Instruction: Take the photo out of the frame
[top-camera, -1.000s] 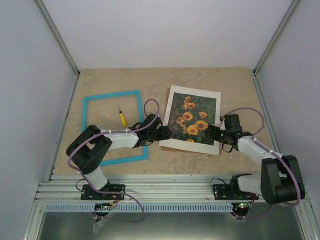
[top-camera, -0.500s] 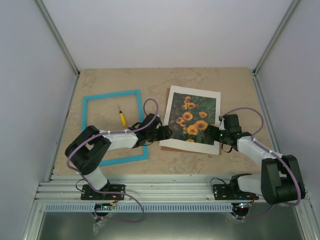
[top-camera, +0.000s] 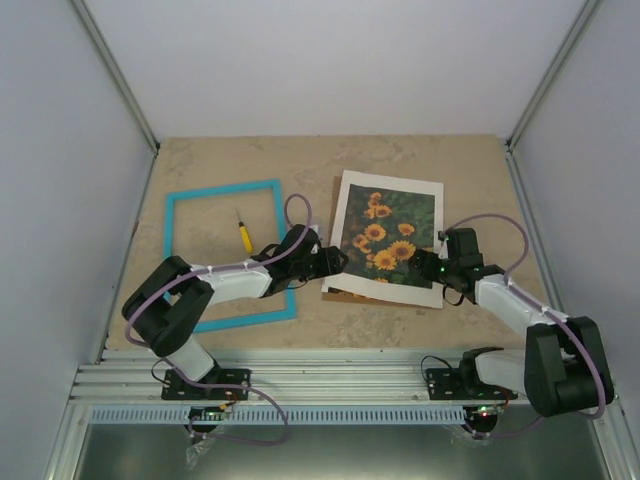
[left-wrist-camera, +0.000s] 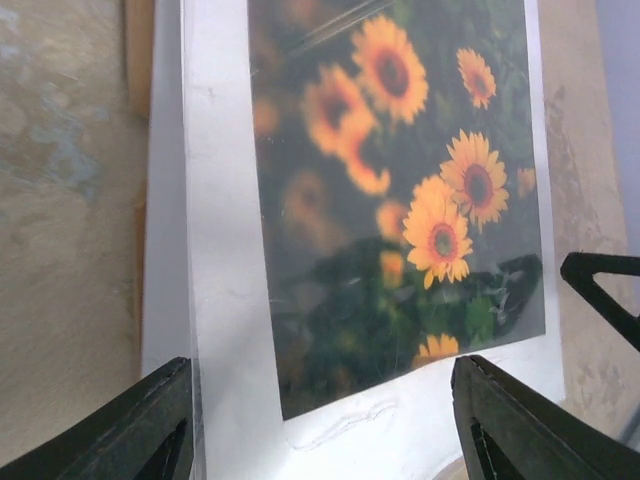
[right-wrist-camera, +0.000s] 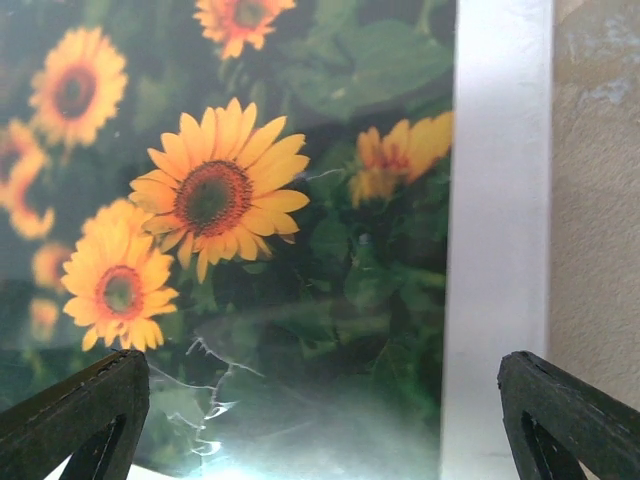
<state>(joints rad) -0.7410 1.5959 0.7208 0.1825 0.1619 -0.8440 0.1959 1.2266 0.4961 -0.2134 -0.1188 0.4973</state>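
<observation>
Okay, sunflower photo in white mat lies on table with its near left part lifted, just right of turquoise frame, out of it. Yellow screwdriver lies inside frame. Left gripper and right gripper sit at the photo's near corners, jaws apart, gripping nothing.

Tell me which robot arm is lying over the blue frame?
The left arm. It crosses the near right corner of the blue frame, while the right arm sits to the right of the sunflower photo.

The beige table bears 3 things: the frame, a yellow screwdriver (inside it), and a brown board under the photo.
</observation>
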